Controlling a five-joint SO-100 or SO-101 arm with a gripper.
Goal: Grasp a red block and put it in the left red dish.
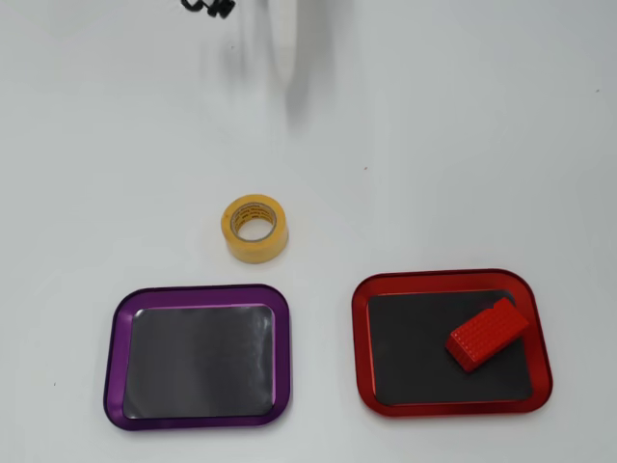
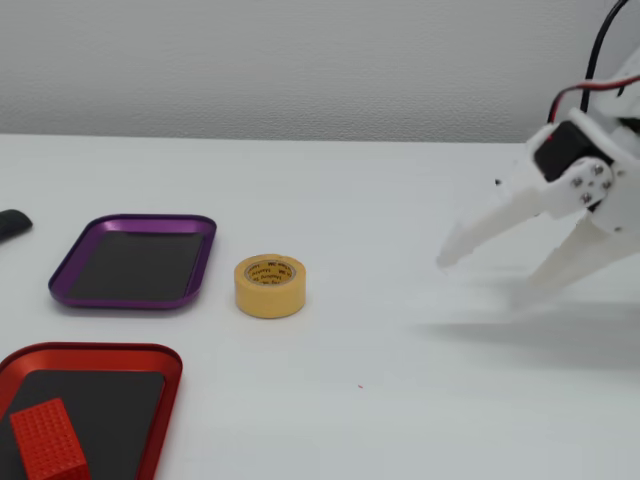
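Observation:
The red block point(image 1: 487, 334) lies at a slant on the dark floor of the red dish point(image 1: 443, 278), near its right side in the overhead view. In the fixed view the block point(image 2: 48, 438) is at the bottom left, inside the dish point(image 2: 90, 350). My white gripper point(image 2: 487, 277) is open and empty at the right of the fixed view, low over the table and far from the dish. In the overhead view only one blurred white finger point(image 1: 282, 39) shows at the top edge.
A purple-rimmed tray point(image 1: 120, 347) point(image 2: 130, 219) with an empty dark floor sits beside the red dish. A yellow tape roll point(image 1: 255, 229) point(image 2: 270, 285) stands between the trays and the arm. A small black object point(image 2: 12, 224) lies at the left edge.

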